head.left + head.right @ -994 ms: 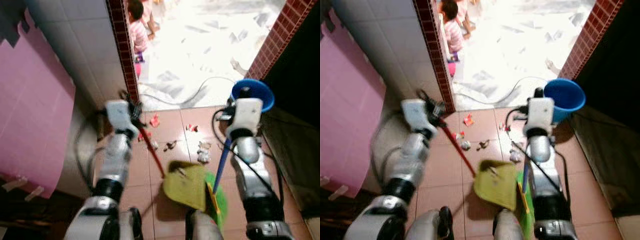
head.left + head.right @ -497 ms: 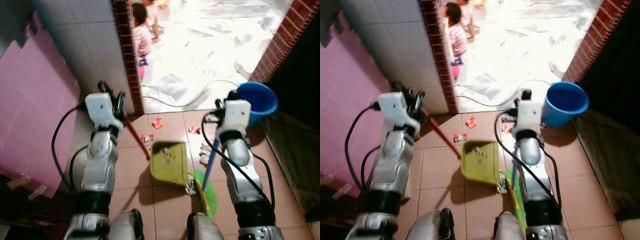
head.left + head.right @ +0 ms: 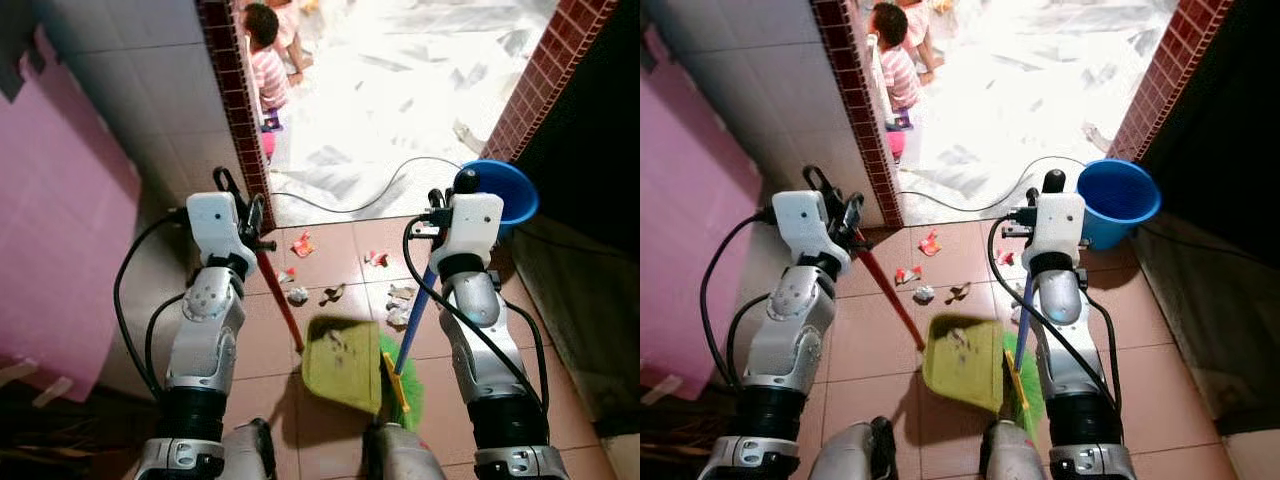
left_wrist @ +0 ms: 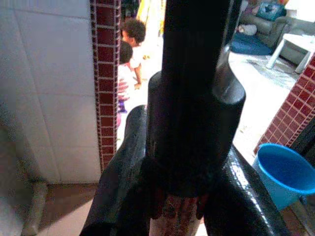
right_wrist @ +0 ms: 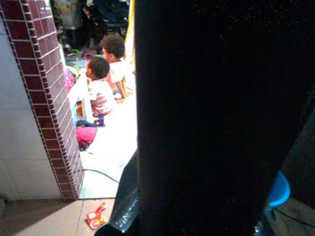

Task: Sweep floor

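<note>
Glossy terracotta tile floor [image 3: 340, 255]; left gripper [image 3: 250, 225] clamps the flat yellow-green dustpan's [image 3: 343, 351] red rod, right gripper [image 3: 436, 222] clamps the blue broom [image 3: 410, 335] pole.

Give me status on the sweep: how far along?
Early. A few crumbs sit in the green dustpan, held on its red handle by the left gripper. The right gripper holds the blue-handled broom beside the pan. Scraps and wrappers lie unswept on the tiles ahead.
</note>
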Available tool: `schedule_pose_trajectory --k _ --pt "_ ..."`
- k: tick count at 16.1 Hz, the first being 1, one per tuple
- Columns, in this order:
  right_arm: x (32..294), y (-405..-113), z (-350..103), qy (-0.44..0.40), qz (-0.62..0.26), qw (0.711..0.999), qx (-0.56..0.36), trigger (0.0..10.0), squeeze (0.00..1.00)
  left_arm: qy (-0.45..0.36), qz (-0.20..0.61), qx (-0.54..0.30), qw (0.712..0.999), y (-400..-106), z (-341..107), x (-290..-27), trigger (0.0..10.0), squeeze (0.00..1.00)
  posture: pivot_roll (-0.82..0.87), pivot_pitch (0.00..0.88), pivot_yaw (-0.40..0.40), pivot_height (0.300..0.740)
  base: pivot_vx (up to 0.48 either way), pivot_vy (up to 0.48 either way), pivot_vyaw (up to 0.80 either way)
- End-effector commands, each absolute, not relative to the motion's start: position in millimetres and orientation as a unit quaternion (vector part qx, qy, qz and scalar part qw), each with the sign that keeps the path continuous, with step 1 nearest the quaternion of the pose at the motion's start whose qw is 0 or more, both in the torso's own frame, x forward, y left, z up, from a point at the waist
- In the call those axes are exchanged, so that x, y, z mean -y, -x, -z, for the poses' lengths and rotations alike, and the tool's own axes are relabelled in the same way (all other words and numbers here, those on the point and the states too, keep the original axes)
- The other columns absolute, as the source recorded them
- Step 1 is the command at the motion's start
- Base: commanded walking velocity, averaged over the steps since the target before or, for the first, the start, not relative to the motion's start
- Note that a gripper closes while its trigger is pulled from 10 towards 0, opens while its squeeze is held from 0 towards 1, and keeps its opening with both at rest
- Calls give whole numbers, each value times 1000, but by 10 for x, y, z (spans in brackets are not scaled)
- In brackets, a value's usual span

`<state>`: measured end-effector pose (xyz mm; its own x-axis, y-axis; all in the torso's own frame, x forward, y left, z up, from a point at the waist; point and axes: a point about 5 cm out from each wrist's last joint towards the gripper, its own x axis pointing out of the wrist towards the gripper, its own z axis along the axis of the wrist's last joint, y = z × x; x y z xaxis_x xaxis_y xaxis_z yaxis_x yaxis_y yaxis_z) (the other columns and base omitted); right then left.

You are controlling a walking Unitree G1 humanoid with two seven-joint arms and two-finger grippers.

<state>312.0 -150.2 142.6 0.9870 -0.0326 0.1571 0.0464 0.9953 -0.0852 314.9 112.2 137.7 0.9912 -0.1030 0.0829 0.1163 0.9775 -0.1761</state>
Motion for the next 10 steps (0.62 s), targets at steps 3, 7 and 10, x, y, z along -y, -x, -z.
schedule_pose_trajectory --k 3,7,10 --pt "1511 -3142 -1565 54 25 993 107 10000 0 101 60 64 991 -3153 -1533 -1089 10000 0 -150 145 74 740 0 -324 0" --pt "1545 -3149 -1637 72 30 989 125 10000 0 102 57 62 991 -3146 -1532 -1079 10000 0 -152 145 72 740 0 -341 0" --pt "1568 -3155 -1665 80 37 987 133 10000 0 102 57 63 991 -3154 -1543 -1071 10000 0 -155 131 76 740 0 -341 0"
